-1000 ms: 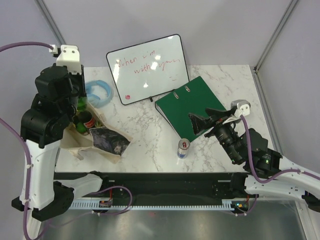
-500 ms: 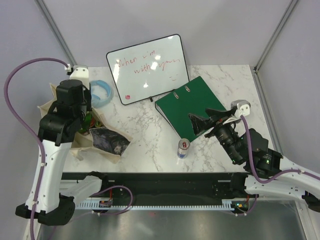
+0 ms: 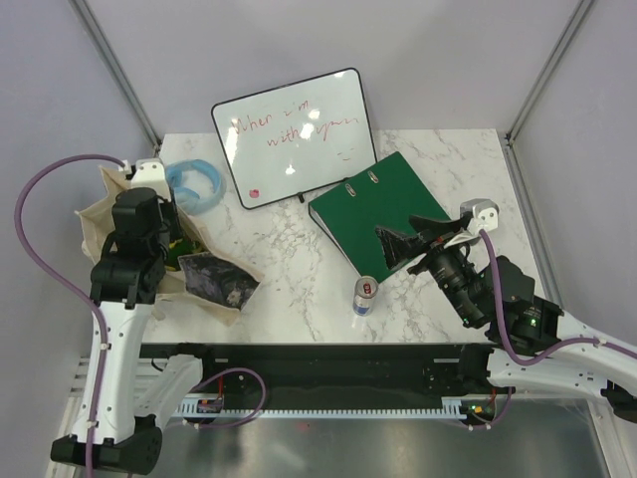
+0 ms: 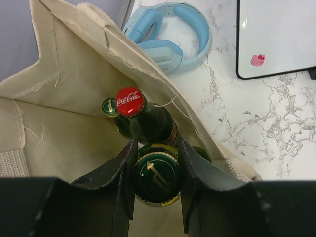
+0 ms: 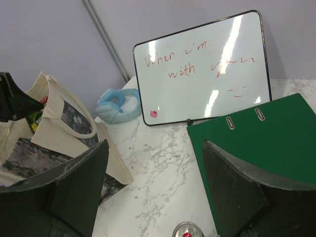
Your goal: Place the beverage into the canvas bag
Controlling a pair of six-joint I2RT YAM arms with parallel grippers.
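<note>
Your left gripper reaches down into the open mouth of the canvas bag. Its jaws are clamped on the top of a dark glass bottle with a green and gold cap, one finger on each side of the cap. That bottle stands upright inside the bag, between its cloth walls. Two more bottles stand in the bag just behind it: a red-capped Coca-Cola bottle and, touching that one, a bottle with a small green cap.

Your right gripper hangs well to the right of the bag, jaws spread wide with nothing between them. A green binder lies under it. A slim can stands on the table between the bag and the right gripper, apart from both. Light blue headphones lie just beyond the bag. A whiteboard leans farther back, to the bag's right.
</note>
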